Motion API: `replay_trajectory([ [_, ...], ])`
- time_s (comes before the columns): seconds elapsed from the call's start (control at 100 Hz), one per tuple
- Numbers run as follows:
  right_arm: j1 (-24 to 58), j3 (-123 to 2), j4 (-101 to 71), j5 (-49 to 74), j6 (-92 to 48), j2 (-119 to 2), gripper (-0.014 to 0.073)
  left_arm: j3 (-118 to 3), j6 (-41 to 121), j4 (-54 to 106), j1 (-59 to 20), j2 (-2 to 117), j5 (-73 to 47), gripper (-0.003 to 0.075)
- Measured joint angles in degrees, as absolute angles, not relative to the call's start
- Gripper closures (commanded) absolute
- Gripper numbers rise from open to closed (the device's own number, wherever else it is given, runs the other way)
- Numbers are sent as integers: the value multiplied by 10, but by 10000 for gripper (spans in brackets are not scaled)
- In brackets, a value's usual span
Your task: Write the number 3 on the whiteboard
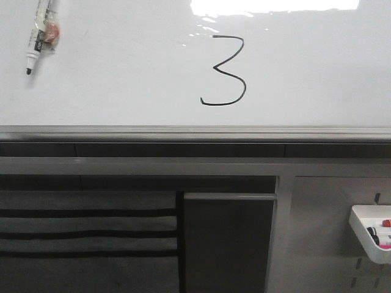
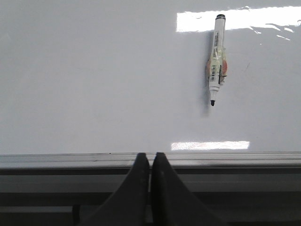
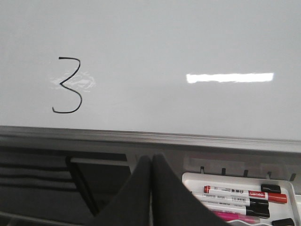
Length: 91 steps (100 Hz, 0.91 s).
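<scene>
A black hand-drawn number 3 (image 1: pixel 225 71) stands on the glossy whiteboard (image 1: pixel 122 79), right of its middle; it also shows in the right wrist view (image 3: pixel 68 85). A white marker (image 1: pixel 39 32) with a black tip lies on the board at the far left, uncapped, also in the left wrist view (image 2: pixel 216 60). My left gripper (image 2: pixel 149 157) is shut and empty, back over the board's grey edge rail (image 2: pixel 70 160). My right gripper (image 3: pixel 151 159) is shut and empty, below the rail (image 3: pixel 211 140). Neither gripper shows in the front view.
A white tray (image 1: pixel 369 232) with several markers (image 3: pixel 244 189) hangs on the grey pegboard panel (image 1: pixel 324 244) at the lower right. A dark panel (image 1: pixel 229 244) and striped grey surface (image 1: pixel 85 238) lie below the board. Ceiling light glare (image 1: pixel 275 6) marks the board's far edge.
</scene>
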<state>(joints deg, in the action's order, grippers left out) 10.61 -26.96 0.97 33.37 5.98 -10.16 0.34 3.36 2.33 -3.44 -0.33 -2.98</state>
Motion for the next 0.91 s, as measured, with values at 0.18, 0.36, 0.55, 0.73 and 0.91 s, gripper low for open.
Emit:
replay_trajectory([
  [0.18,56,-110,-11,199,60,-21,668,3,34,23,-34,-3,-30,739],
  [0.36,51,0,-14,83,60,5,668,3,33,23,-34,-3,-29,739],
  [0.55,51,10,-14,27,60,5,668,3,33,23,-34,-3,-29,739],
  [0.73,51,10,-14,27,60,5,668,3,33,22,-34,-3,-29,739],
  [0.91,51,10,-14,27,60,5,668,3,33,22,-34,-3,-29,739],
])
